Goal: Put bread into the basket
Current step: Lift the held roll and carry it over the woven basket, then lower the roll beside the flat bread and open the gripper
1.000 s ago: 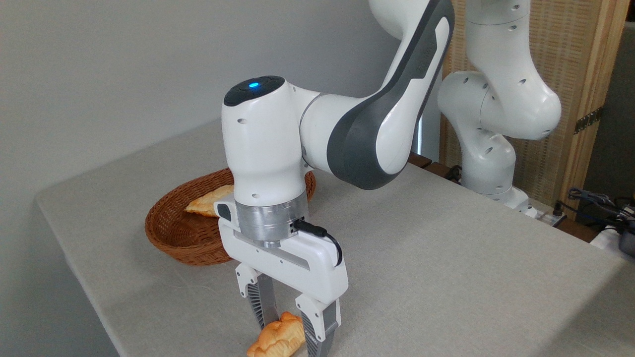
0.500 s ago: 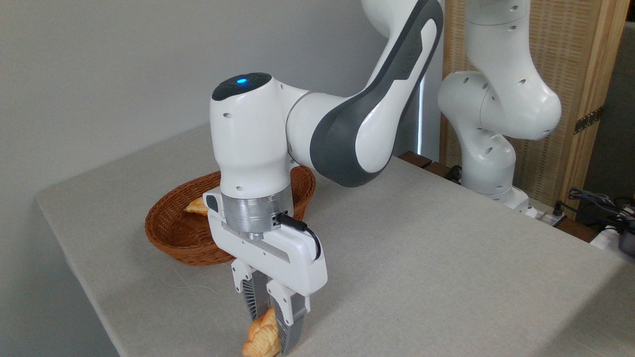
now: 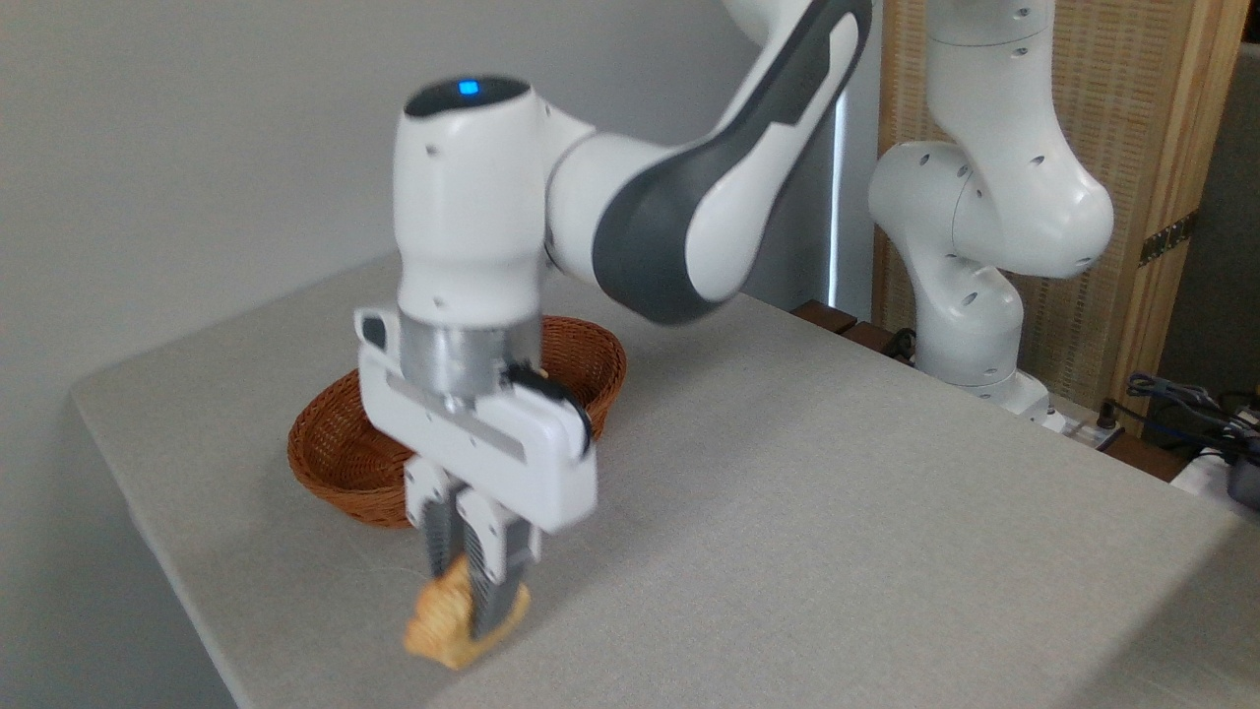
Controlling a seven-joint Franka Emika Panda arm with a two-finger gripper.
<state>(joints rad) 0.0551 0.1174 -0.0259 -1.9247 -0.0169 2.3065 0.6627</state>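
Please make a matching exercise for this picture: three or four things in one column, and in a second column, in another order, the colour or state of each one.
Things:
1. bread
2. basket
3. gripper
4. table

States:
A. brown woven wicker, standing behind the arm
B. white body, jaws shut on the bun
C. golden-orange, held between the jaws
D. covered with pale grey cloth

Pairs: 1-C, 2-A, 3-B, 4-D
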